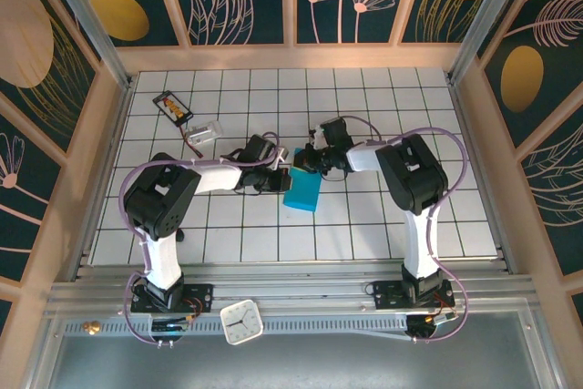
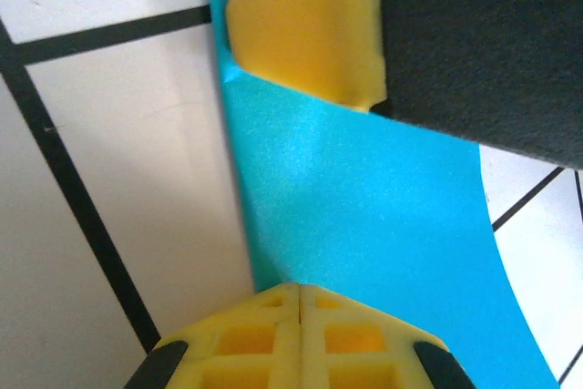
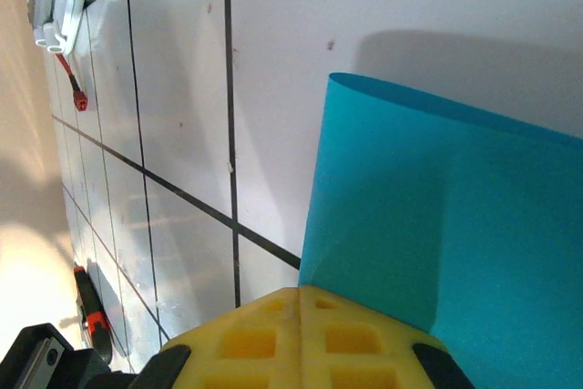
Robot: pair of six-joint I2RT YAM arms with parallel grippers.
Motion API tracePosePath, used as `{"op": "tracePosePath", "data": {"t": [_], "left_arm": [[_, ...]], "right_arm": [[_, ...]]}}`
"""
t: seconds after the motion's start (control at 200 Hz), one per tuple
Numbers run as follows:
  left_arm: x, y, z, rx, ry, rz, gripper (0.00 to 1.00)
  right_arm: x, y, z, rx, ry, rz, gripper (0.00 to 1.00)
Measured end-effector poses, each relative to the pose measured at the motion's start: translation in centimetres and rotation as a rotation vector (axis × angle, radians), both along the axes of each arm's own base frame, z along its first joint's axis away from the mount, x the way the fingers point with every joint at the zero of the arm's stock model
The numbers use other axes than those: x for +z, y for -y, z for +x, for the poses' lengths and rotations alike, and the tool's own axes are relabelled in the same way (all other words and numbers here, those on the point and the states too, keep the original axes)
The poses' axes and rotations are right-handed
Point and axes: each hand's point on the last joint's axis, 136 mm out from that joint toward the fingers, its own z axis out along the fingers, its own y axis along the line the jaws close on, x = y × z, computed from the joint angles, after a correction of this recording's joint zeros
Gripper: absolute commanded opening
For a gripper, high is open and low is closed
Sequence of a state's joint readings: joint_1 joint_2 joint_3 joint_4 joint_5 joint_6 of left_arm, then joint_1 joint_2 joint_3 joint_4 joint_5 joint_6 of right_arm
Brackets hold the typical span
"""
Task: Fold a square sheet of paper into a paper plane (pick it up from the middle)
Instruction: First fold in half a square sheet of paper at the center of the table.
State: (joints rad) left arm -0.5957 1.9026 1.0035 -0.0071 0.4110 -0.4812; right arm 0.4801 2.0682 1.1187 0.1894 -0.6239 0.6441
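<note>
Left hand (image 2: 299,298) and right hand (image 3: 299,298), both pinched shut on the curled teal sheet of paper (image 1: 302,191) above the middle of the table (image 1: 364,225): uneven pulling could tear it or skew the crease.

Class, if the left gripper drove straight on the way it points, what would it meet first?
The left gripper, shut on the sheet, has that sheet running ahead; beyond it, the first thing is likely the white tiled table top. Depth is unclear.
</note>
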Motion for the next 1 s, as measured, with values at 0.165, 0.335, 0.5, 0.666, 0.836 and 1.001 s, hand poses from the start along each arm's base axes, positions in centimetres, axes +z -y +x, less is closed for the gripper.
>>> {"op": "tracePosePath", "data": {"t": [0.165, 0.335, 0.5, 0.666, 0.836, 1.001], "left_arm": [[0.2, 0.4, -0.8, 0.02, -0.073, -0.034, 0.08], [1.6, 1.2, -1.4, 0.066, -0.136, -0.125, 0.08], [1.8, 1.3, -1.8, 0.099, -0.178, -0.159, 0.08], [1.8, 1.6, -1.6, 0.113, -0.19, -0.178, 0.07], [2.0, 2.0, -0.8, 0.123, -0.185, -0.189, 0.05], [1.8, 2.4, 0.6, 0.136, -0.169, -0.191, 0.02]], "right_arm": [[0.0, 0.7, 0.1, -0.037, 0.009, 0.002, 0.0], [0.1, 0.9, 0.4, -0.054, 0.016, 0.006, 0.0], [0.1, 1.0, 0.5, -0.062, 0.019, 0.004, 0.0], [0.0, 1.0, 0.6, -0.063, 0.021, 0.004, 0.0], [0.0, 1.0, 0.6, -0.064, 0.023, 0.004, 0.0], [0.0, 1.1, 0.6, -0.065, 0.027, 0.004, 0.0]]}}
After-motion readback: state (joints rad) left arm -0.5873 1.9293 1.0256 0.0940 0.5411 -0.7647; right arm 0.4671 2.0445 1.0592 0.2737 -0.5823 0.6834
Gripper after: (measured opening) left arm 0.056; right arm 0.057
